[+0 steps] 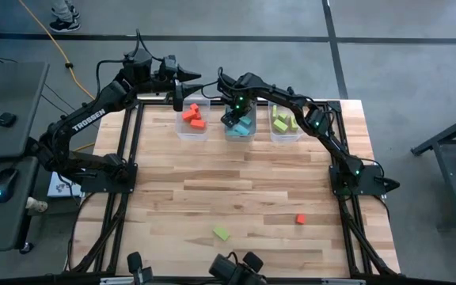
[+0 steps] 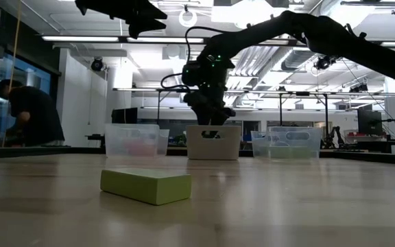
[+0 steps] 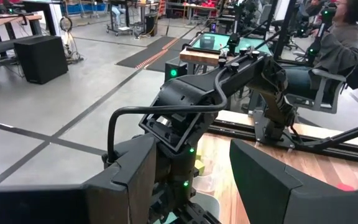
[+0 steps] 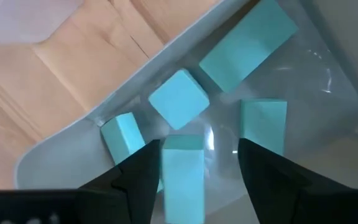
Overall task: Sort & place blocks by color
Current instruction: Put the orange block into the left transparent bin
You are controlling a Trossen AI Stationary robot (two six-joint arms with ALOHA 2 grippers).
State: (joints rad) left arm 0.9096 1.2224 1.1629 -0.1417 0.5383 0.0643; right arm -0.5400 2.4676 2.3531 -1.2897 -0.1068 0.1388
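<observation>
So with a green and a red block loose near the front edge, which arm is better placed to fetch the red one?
Probably right: the red block lies on its side, near its base, though the right gripper is over the middle bin.

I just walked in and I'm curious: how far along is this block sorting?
Mostly done: red blocks, blue blocks and green blocks sit in separate bins. The right gripper, open over the middle bin, is dropping a blue bar. A green block and a red block remain on the table.
</observation>
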